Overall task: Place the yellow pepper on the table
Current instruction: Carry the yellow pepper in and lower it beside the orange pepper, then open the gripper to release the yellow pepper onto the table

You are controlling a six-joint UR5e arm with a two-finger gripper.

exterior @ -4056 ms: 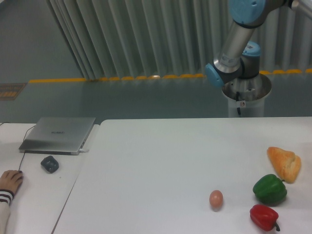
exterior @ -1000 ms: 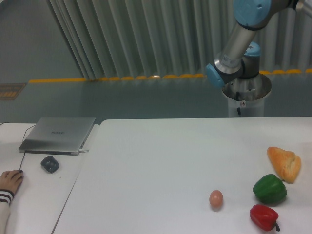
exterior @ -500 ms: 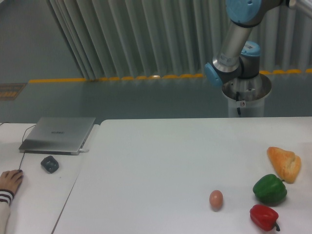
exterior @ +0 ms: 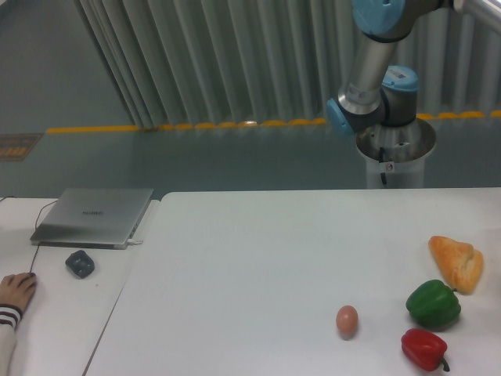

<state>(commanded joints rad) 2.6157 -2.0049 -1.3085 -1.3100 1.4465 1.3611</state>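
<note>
The yellow pepper is out of view. The large white table (exterior: 258, 258) fills the lower middle and right of the view. Only part of my arm (exterior: 368, 70) shows, at the top right behind the table's far edge. The gripper itself is out of the frame.
On the table's right side lie an orange-yellow bread lump (exterior: 456, 263), a green pepper (exterior: 433, 305), a red pepper (exterior: 423, 349) and a brown egg (exterior: 347, 319). A narrower desk at the left holds a closed laptop (exterior: 94, 216), a mouse (exterior: 80, 262) and a person's hand (exterior: 14, 294).
The upper arm has swung a little to the left. Nothing on the table has moved.
</note>
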